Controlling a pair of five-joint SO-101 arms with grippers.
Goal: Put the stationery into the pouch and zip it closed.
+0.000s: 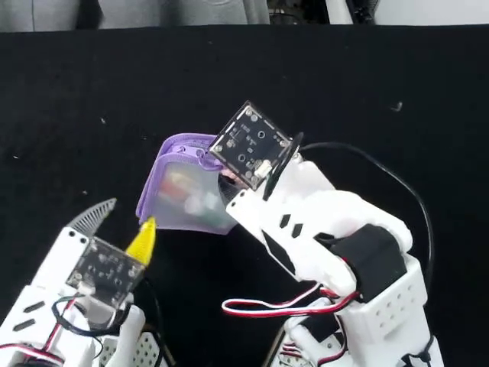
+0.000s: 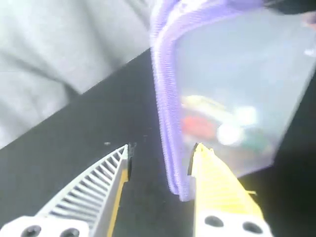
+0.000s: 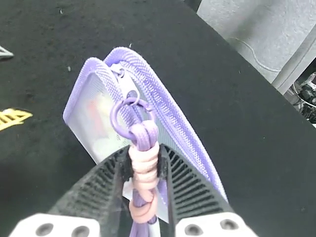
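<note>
A translucent pouch [image 1: 183, 191] with purple zip edging hangs tilted above the middle of the black table. Coloured stationery [image 2: 212, 126] shows blurred through its wall. My right gripper [image 3: 144, 153] is shut on the pouch's pink and purple zip pull cord [image 3: 143, 170], which runs from a ring at the zip's end. In the high view this gripper [image 1: 227, 181] sits under its camera board at the pouch's right end. My left gripper [image 2: 162, 148] is open at the pouch's near left corner, with the purple edge [image 2: 165, 113] running between its grey and yellow fingers.
The black table [image 1: 382, 84] stretches wide on all sides of the pouch. A black cable [image 1: 397, 183] and red-white wires [image 1: 267, 308] loop off the right arm's body. Grey cloth and clutter lie beyond the far edge.
</note>
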